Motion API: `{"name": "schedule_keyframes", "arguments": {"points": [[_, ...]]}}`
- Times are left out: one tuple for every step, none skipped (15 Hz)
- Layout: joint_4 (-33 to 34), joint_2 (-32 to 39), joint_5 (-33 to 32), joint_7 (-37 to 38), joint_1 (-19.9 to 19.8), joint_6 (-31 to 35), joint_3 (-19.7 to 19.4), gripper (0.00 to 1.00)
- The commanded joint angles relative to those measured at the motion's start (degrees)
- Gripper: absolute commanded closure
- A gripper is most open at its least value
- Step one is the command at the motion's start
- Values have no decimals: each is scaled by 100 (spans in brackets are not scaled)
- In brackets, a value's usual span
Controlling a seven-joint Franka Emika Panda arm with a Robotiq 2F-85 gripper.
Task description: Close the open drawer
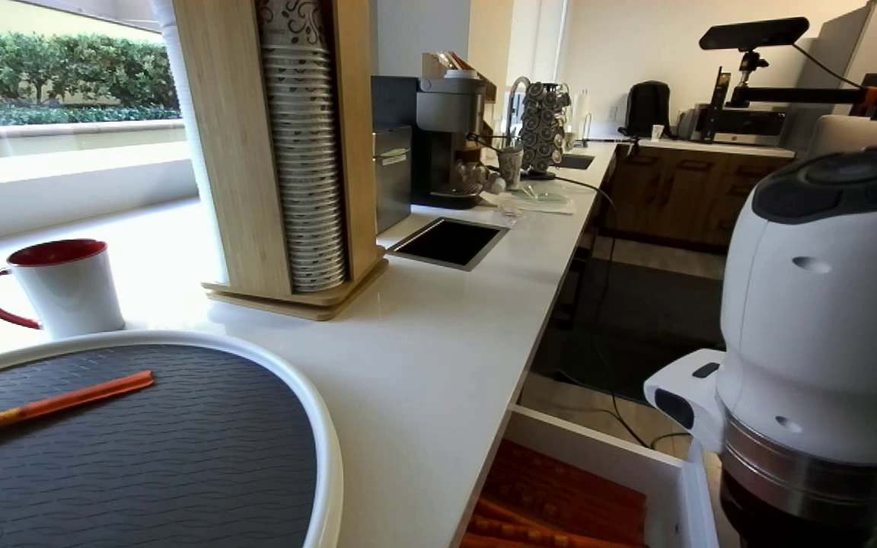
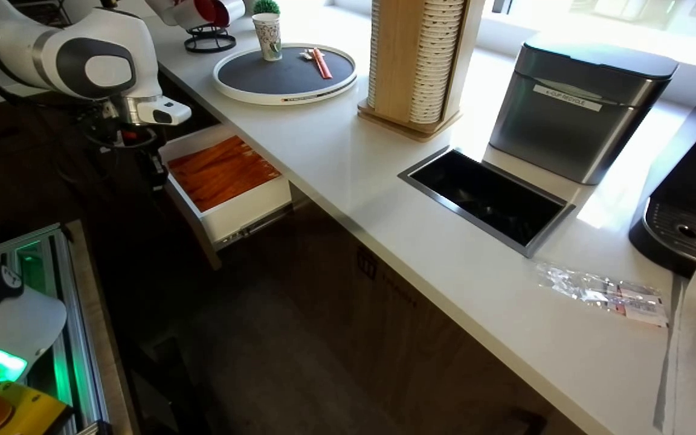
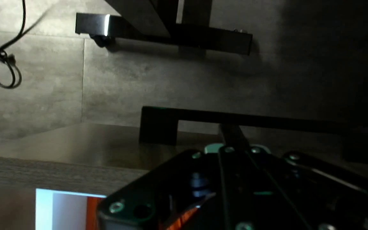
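Observation:
The drawer stands pulled out from under the counter. Its white side wall [image 2: 248, 212] and reddish-orange contents show in an exterior view, and its white wall also shows in an exterior view [image 1: 598, 438]. In the wrist view its front panel's top edge [image 3: 59, 167] and white inner wall [image 3: 44, 207] are at lower left. A black bar handle [image 3: 160, 126] shows beyond the fingers. My gripper [image 2: 157, 175] points down at the drawer's front edge. In the wrist view its fingers [image 3: 239, 148] look shut together. Whether the tips touch the handle is too dark to tell.
The white counter [image 2: 336, 181] runs above the drawer. It bears a round dark tray with a white rim [image 2: 281, 98], a wooden cup stand [image 2: 393, 66] and a steel bin [image 2: 571, 121]. The robot's base stand [image 2: 91, 338] is at lower left. A cable [image 3: 6, 60] lies on the floor.

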Motion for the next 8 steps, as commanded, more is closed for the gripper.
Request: {"name": "schedule_keyframes", "arguments": {"points": [[-1, 263, -1077, 202, -217, 815, -285, 100], [-4, 254, -1381, 267, -257, 963, -377, 100], [-6, 240, -1808, 380, -314, 1104, -513, 100], [-8, 230, -2242, 489, -378, 1233, -665, 100], [-9, 228, -2679, 570, -464, 1371, -821, 100], [-10, 245, -3072, 550, -573, 1543, -991, 100], [-14, 272, -3453, 589, -660, 1704, -1134, 100], [-16, 185, -2798, 445, -457, 1384, -907, 100]]}}
